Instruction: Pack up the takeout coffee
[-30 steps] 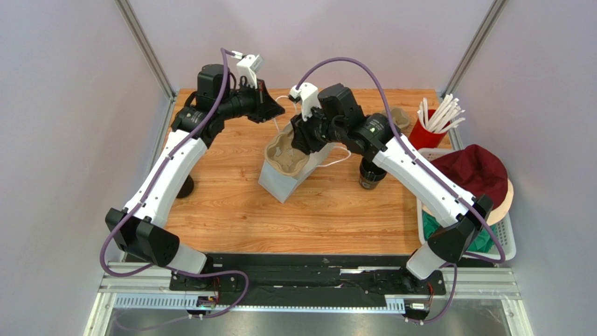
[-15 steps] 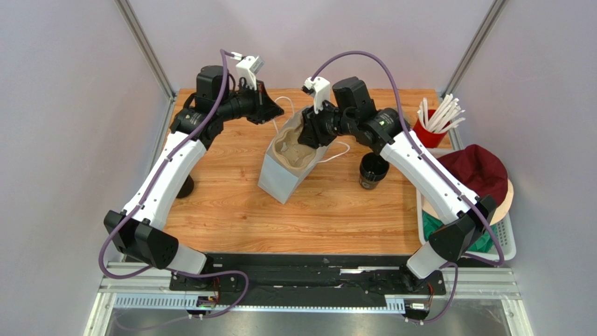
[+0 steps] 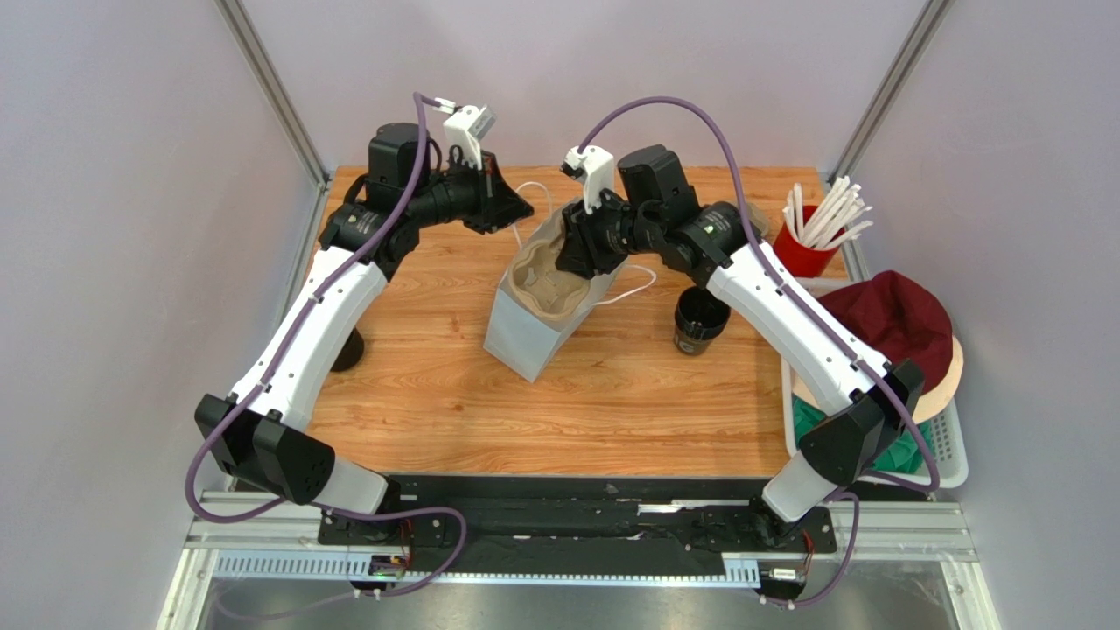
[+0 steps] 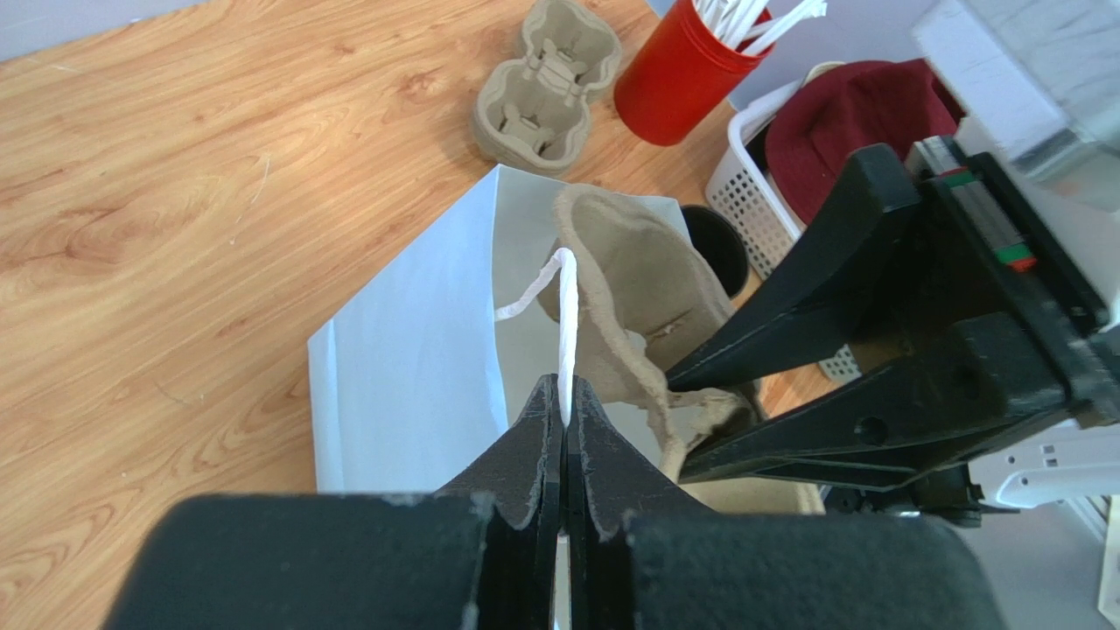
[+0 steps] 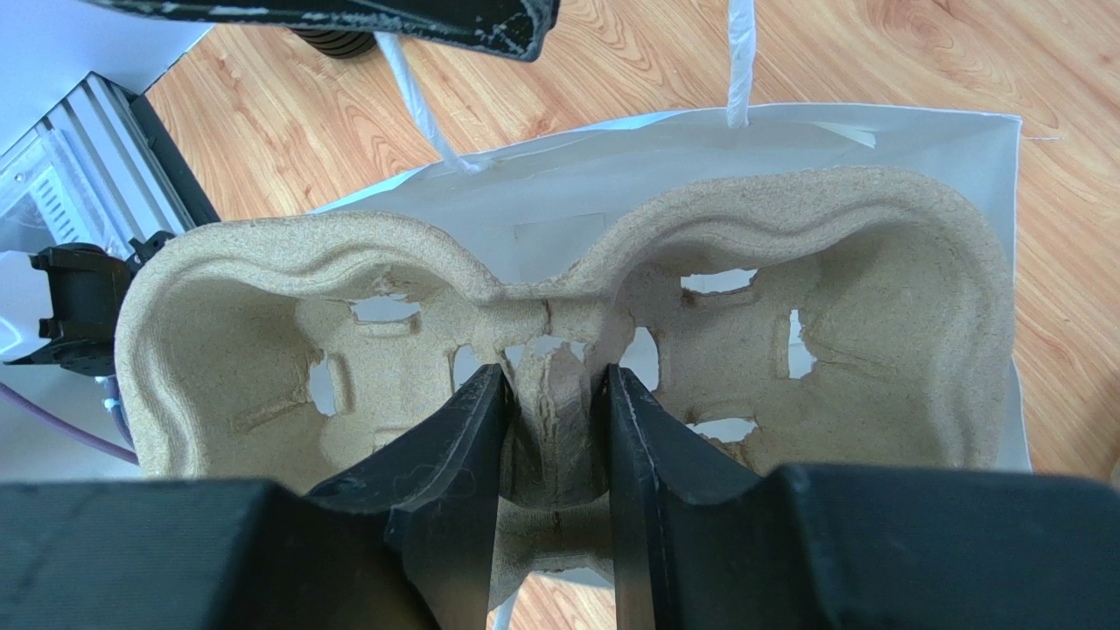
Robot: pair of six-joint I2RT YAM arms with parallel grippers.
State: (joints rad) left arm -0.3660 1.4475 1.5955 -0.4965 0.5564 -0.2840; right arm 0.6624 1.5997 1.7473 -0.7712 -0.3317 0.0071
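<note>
Holding a brown moulded-pulp cup carrier (image 5: 841, 282) in the white paper bag (image 4: 408, 381) mouth, right gripper (image 5: 546, 394) clamped on its ridge, left gripper (image 4: 565, 404) pinching the white string handle (image 4: 567, 315). Sitting on the wooden desk (image 3: 421, 381) beside the bag, not yet packed: the small black takeout coffee cup (image 3: 697, 319).

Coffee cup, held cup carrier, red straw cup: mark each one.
coffee cup (image 3: 700, 318), top external view, dark mouth.
held cup carrier (image 5: 868, 302), right wrist view, well wall.
red straw cup (image 4: 673, 82), left wrist view, side wall.
</note>
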